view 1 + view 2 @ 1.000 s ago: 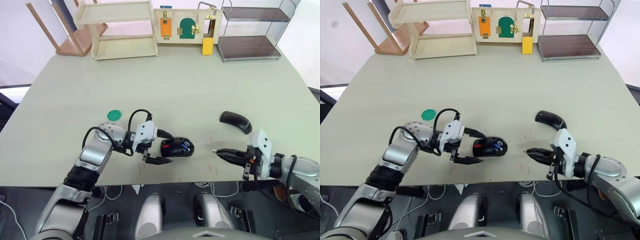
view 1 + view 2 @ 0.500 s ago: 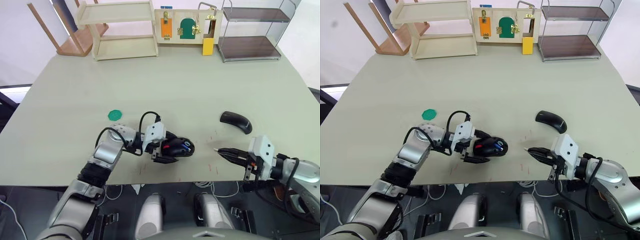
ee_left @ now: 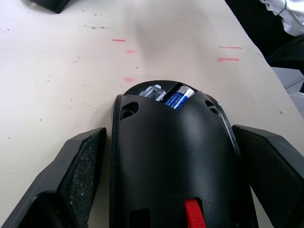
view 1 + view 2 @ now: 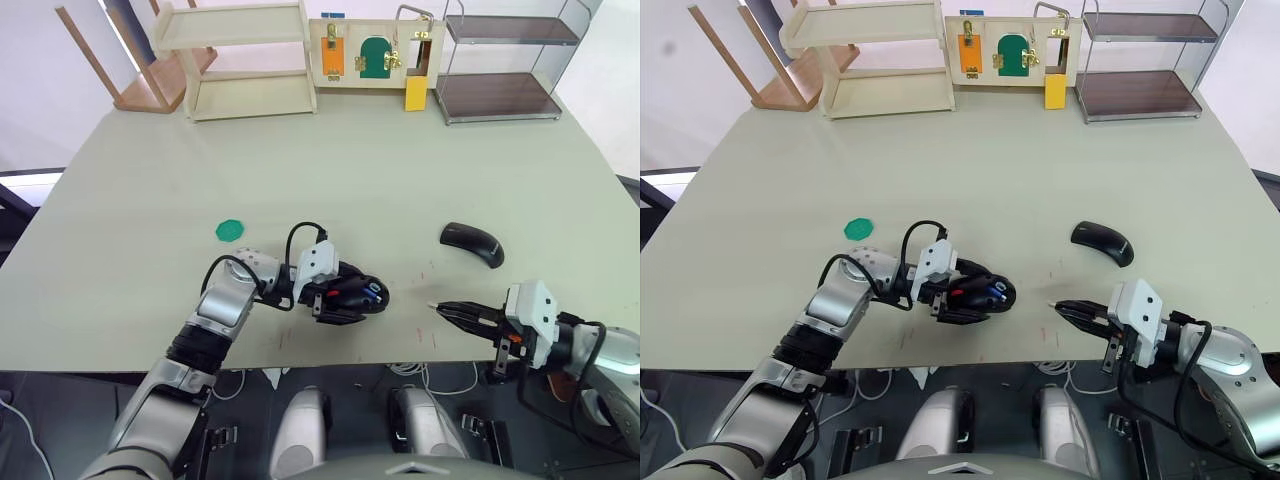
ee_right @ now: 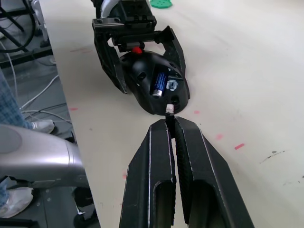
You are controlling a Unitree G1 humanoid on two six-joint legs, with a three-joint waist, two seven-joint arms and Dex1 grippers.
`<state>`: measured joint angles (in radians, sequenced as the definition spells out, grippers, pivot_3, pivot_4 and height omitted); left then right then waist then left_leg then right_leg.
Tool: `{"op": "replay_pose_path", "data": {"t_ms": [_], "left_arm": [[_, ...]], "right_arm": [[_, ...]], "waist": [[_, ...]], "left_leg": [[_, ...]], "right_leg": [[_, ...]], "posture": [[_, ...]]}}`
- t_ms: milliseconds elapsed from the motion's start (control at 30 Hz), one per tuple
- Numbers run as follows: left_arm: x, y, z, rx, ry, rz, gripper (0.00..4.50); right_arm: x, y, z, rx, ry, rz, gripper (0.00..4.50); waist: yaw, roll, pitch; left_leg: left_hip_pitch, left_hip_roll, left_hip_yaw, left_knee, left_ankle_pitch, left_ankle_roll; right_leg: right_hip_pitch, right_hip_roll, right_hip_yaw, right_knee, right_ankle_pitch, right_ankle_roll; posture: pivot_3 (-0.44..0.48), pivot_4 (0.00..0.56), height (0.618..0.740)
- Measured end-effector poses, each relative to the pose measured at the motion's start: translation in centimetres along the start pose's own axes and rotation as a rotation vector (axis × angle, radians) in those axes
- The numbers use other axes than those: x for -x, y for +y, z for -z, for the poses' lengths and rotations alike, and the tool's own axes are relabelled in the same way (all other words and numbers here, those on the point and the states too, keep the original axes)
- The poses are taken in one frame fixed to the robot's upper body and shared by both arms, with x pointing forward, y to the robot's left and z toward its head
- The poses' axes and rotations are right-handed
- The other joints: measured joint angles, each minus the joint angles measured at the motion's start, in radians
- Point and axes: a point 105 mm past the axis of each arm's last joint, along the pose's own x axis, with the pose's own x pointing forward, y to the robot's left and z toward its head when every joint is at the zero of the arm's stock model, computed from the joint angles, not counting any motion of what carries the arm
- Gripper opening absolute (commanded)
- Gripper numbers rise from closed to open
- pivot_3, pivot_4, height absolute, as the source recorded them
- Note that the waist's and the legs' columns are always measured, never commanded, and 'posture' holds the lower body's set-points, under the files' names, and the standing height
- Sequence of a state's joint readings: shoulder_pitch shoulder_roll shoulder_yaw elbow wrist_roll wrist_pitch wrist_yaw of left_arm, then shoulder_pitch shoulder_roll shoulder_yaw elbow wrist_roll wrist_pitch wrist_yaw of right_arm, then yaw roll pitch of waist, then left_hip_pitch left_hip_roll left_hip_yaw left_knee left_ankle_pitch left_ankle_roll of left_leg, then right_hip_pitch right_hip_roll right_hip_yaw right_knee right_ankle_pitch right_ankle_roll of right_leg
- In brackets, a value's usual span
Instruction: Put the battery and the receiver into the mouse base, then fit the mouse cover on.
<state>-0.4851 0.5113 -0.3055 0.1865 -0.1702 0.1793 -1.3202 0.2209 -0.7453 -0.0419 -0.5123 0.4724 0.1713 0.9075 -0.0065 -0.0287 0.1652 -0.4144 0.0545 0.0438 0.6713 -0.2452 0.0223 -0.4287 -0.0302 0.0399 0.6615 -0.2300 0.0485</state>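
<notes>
Worktop (image 4: 330,170) first: pale and broad, it carries the whole job near its front edge. On it the mouse base (image 4: 352,297) lies with its long axis running left to right, its red-patched end toward the left hand (image 4: 322,303) and its open recess end pointing at the right hand (image 4: 450,309). The left hand stands spread, one finger (image 3: 71,178) on each flank of the base, close alongside; whether the pads actually press the shell I cannot tell. The mouse cover (image 4: 472,243) rests by itself farther back on the right, well apart from the base and nearer the right arm. The right hand is pinched tight on the receiver (image 5: 169,110), a tiny stub poking from its tips. The battery (image 5: 159,82) already sits in its slot, blue label up. What the next move turns on, as I judge it: the right hand points straight along the base's long axis toward the recess just beside the battery, with a gap of bare worktop between, so it must advance leftward and come down as well.
</notes>
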Motion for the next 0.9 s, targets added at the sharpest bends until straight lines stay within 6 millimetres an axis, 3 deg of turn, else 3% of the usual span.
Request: {"op": "replay_pose_path", "data": {"t_ms": [400, 467, 567, 900], "left_arm": [[-0.2, 0.0, -0.1, 0.010, -0.006, -0.007, 4.46], [-0.3, 0.0, -0.1, 0.012, -0.006, -0.007, 4.08], [-0.2, 0.1, -0.1, 0.017, -0.003, -0.011, 3.03], [0.3, 0.1, 0.1, 0.022, 0.011, -0.009, 3.04]], "right_arm": [[1.0, 0.0, -0.4, 0.057, -0.069, -0.029, 0.00], [1.0, 0.1, -0.4, 0.056, -0.070, -0.034, 0.00], [1.1, 0.1, -0.4, 0.058, -0.072, -0.038, 0.00], [1.1, 0.1, -0.5, 0.064, -0.076, -0.043, 0.00]], "waist": [[0.006, 0.000, 0.000], [0.006, 0.000, 0.000], [0.006, 0.000, 0.000], [0.001, 0.001, -0.001]], "left_leg": [[0.001, 0.000, 0.000, 0.001, 0.000, 0.000], [0.001, 0.000, 0.000, 0.001, 0.000, 0.000], [0.001, 0.000, 0.000, 0.001, 0.000, 0.000], [0.001, 0.000, 0.000, 0.001, 0.000, 0.000]], "right_leg": [[0.001, 0.000, 0.000, 0.000, 0.001, -0.002], [0.001, 0.000, 0.000, 0.000, 0.002, -0.002], [0.001, 0.000, 0.000, 0.000, 0.002, -0.002], [0.001, 0.000, 0.000, 0.001, 0.002, -0.002]], "posture": [[0.000, 0.150, 0.740], [0.000, 0.150, 0.740], [0.000, 0.150, 0.740], [0.000, 0.150, 0.740]]}}
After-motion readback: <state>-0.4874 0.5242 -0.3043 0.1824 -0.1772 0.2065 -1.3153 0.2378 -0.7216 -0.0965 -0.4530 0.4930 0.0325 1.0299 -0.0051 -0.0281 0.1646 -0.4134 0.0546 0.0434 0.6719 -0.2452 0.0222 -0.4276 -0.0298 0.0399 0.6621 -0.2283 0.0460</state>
